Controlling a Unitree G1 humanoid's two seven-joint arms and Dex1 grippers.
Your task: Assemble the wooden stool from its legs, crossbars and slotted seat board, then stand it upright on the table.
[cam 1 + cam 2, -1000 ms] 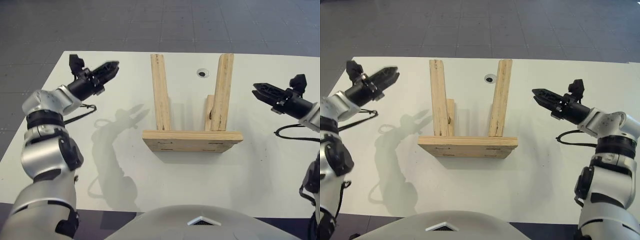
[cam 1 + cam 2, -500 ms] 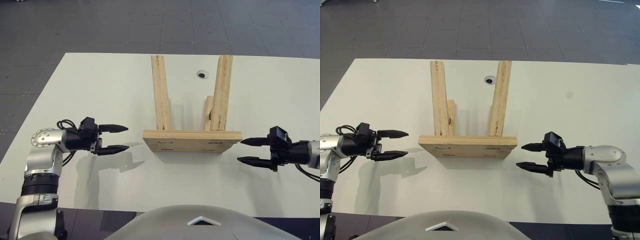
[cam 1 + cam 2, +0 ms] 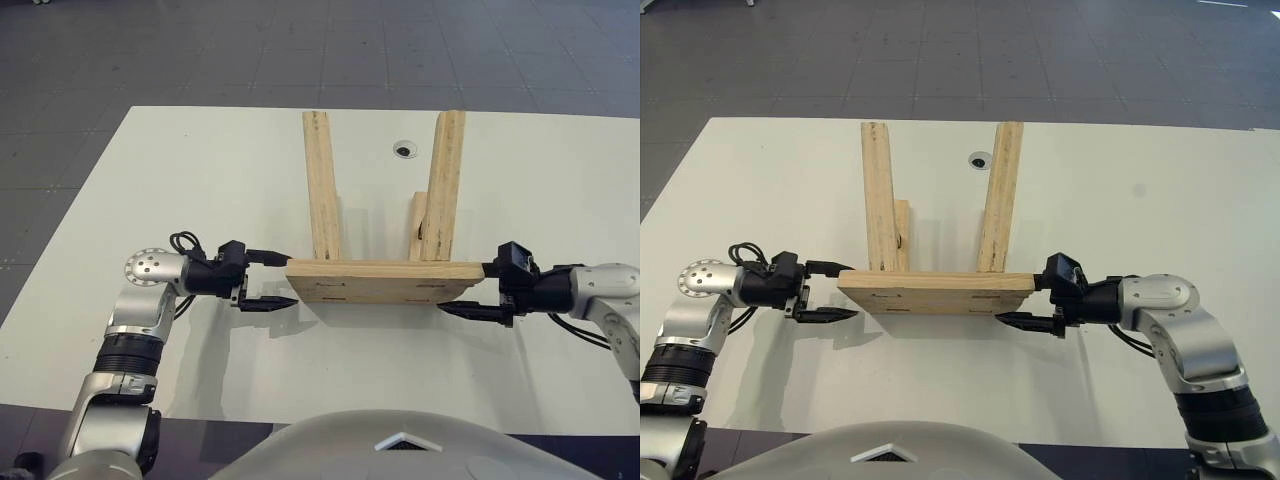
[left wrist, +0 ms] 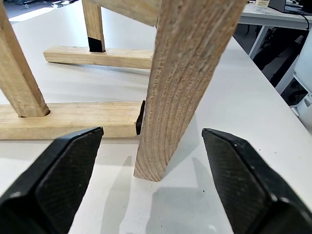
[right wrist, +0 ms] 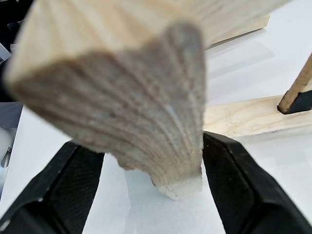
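Observation:
The wooden stool lies on its side on the white table [image 3: 190,190]. Its seat board [image 3: 385,281] stands on edge nearest me, and two legs [image 3: 320,185] [image 3: 445,180] point away, with a lower leg partly showing by the right leg. My left gripper [image 3: 289,280] is open at the board's left end [image 4: 185,83], one finger [image 4: 53,187] on each side. My right gripper [image 3: 1020,301] is open at the board's right end [image 5: 126,83], which sits between its fingers [image 5: 241,192].
A small round hole [image 3: 404,149] sits in the table beyond the legs. Bare table lies left and right of the stool and in front of the seat board. Dark floor surrounds the table's far edge.
Both grippers came down from raised positions at the table's sides and moved inward. Their open fingers now straddle the two ends of the seat board. The stool has not moved.

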